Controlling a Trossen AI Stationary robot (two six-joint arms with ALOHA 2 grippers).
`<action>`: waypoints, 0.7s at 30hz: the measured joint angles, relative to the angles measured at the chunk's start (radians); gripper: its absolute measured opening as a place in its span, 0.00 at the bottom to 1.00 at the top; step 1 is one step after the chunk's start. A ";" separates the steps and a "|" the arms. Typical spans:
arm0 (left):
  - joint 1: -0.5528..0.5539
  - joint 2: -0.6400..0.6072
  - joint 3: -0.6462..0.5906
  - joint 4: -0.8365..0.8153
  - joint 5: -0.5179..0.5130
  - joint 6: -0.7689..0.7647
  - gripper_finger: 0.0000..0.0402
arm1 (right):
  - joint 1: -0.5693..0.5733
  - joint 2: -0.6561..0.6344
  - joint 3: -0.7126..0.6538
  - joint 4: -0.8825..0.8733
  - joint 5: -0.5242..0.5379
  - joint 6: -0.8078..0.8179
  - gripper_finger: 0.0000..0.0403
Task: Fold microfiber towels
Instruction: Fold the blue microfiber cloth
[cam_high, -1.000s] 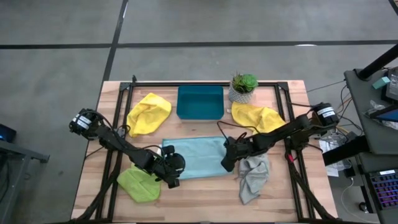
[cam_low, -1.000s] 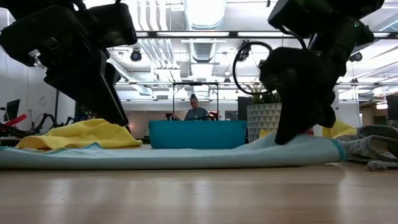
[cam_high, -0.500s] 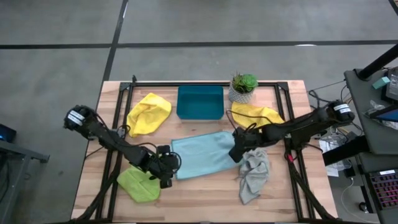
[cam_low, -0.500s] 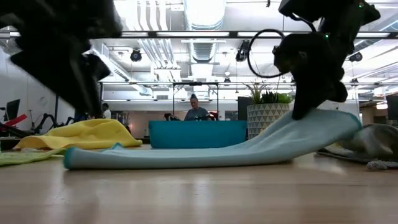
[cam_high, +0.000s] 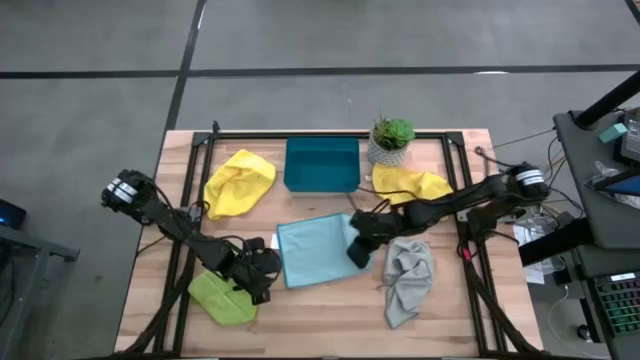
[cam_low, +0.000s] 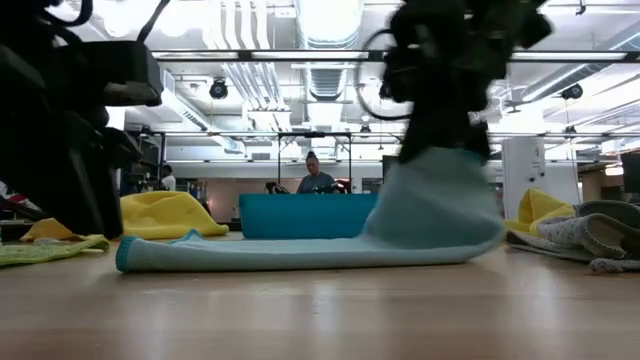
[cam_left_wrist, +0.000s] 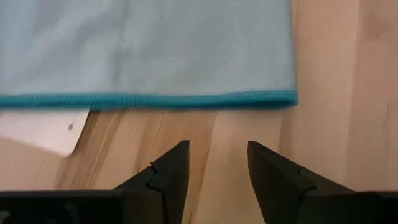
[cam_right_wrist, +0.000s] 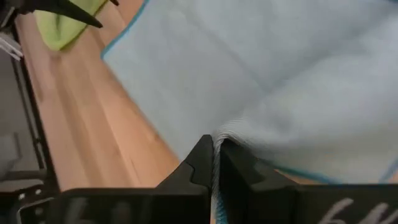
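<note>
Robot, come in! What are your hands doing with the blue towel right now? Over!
Right gripper shut on blue towel, its edge lifted over the flat part. Left gripper open, empty, beside the towel's other edge. Nothing in the way.

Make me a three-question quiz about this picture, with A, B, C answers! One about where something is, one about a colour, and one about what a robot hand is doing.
1. Where is the potted plant?
A. Right beside the teal tray
B. On the lime green towel
C. On the floor

2. What colour is the towel being folded?
A. Grey
B. Yellow
C. Light blue

3. What is the right gripper doing?
A. Hanging open over the tray
B. Pinching the light blue towel
C. Holding the plant

Answers: 1 A, the plant stands at the tray's right side. 2 C, the lifted towel in the middle is light blue. 3 B, its fingers are closed on the towel's edge.
</note>
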 joint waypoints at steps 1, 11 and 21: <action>0.000 0.000 -0.009 0.018 -0.007 0.006 0.36 | 0.000 0.036 0.032 0.000 -0.001 -0.020 0.02; 0.000 0.011 -0.068 0.124 -0.056 0.008 0.36 | -0.012 0.333 0.363 0.010 -0.001 -0.178 0.02; 0.000 0.023 -0.067 0.139 -0.071 0.009 0.36 | -0.039 0.509 0.541 0.005 0.006 -0.246 0.02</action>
